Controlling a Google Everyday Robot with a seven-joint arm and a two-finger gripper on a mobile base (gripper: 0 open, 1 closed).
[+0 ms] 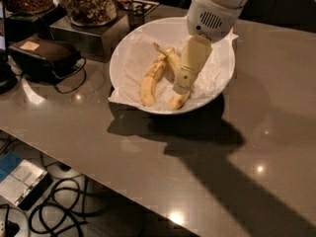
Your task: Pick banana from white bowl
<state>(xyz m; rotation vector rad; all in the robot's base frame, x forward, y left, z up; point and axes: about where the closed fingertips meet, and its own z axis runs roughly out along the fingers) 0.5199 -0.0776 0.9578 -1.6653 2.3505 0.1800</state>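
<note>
Gripper (pixel 181 85) hangs nose-down inside the white bowl (pixel 165 110), over the middle of the banana (pixel 177 101); you can't tell if it's released or clenched. Banana lies directly beneath, long axis running far stem to near tip. It's slim, curved and smooth-skinned, with the stubby speckled banana (pixel 149 80) just beside it on crumpled paper (pixel 132 58).

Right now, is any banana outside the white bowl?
No, the banana, under the gripper, and the stubbier banana lie in the white bowl.

One camera, high, angled down, near table (pixel 276 112); gripper (pixel 181 83) upper-centre over white bowl (pixel 133 39).
</note>
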